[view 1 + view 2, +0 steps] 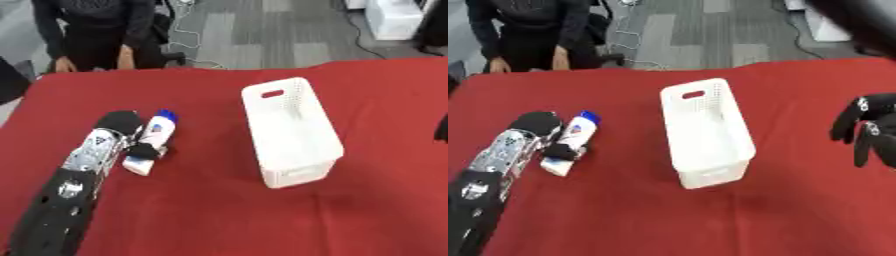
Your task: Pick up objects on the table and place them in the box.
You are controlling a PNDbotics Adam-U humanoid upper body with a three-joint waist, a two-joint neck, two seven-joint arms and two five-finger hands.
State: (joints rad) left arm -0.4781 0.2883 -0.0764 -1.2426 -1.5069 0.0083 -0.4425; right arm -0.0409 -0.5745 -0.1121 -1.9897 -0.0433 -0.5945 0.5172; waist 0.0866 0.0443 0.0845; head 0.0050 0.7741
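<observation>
Left hand (131, 135) grasps the white bottle (150, 142) lying left of the white basket (289, 132); right hand (866, 127) hangs right of it, fingers relaxed.

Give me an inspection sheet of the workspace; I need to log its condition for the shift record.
Surface: red tablecloth, no spills seen.
Job's things: white perforated box upright, looks empty; white bottle with blue cap lying on the cloth, left of the box.
Clutter: nothing seen.
Hands: left hand on the bottle, fingers curled round it; right hand at the right edge, fingers hanging relaxed, holding nothing.
Cables: white cable on the floor beyond the table.
Surroundings: grey carpet; a person sits at the far edge, touching nothing.
</observation>
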